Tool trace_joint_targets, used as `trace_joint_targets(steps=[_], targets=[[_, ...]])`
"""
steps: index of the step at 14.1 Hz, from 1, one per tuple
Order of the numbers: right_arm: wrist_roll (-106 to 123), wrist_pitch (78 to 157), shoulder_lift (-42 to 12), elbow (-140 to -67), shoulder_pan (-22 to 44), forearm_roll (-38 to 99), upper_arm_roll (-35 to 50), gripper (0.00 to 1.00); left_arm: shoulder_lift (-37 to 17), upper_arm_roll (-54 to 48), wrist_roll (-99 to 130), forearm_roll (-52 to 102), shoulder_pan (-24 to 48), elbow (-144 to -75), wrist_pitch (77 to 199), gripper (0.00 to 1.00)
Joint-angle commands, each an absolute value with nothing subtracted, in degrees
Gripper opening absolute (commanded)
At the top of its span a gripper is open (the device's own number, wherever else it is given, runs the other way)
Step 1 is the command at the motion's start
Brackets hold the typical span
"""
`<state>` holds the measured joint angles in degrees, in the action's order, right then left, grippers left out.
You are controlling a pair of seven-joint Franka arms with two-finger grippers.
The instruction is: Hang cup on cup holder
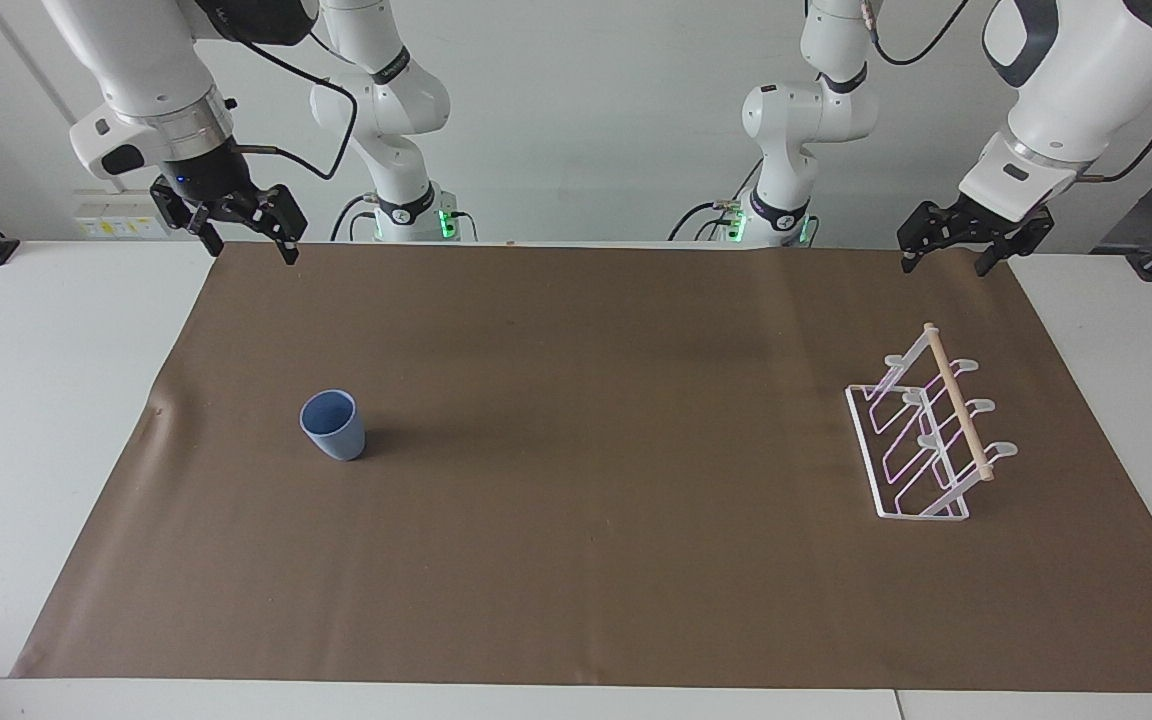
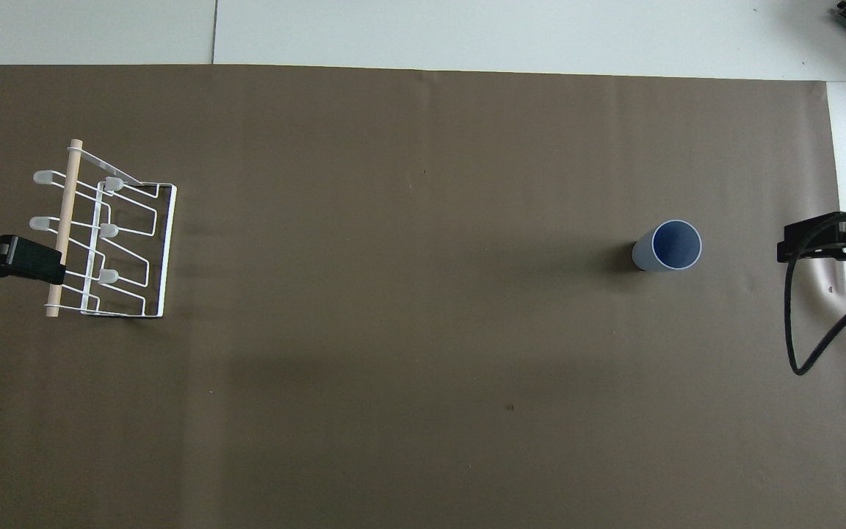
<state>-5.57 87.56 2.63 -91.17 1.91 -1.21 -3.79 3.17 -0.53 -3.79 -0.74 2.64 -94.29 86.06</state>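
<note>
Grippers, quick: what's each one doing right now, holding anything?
Left gripper: open, empty, raised near the cup holder.
Right gripper: open, empty, raised at the brown mat's edge; the cup stands untouched.

From my station, the small dusty-blue tapering cup (image 1: 333, 425) looked matt and smooth, like unglazed ceramic or plastic, and I could not tell which. The white wire cup holder (image 1: 921, 440) read as thin coated metal with a faint sheen, its rounded tab tips looking like pale plastic, and the light round dowel bar (image 1: 956, 400) on top of it was bare, unvarnished wood. The brown sheet (image 1: 576, 560) covering the table looked like matt paper, slightly creased near its edges, and the white tabletop (image 1: 26, 400) around it was smooth with a dull gloss.
</note>
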Motion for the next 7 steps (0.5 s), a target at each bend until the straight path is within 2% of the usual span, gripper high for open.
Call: trace_joint_targets(steps=[1, 7], targets=[[-3.7, 88.2, 4.2, -93.0, 1.5, -1.1, -3.5, 1.00, 4.0, -0.3, -3.8, -1.8, 2.9, -94.8, 86.7, 1.00], [-4.5, 88.1, 4.3, -93.1, 1.2, -1.0, -3.5, 1.00, 4.0, -0.3, -3.9, -1.8, 2.8, -94.8, 86.6, 1.00]])
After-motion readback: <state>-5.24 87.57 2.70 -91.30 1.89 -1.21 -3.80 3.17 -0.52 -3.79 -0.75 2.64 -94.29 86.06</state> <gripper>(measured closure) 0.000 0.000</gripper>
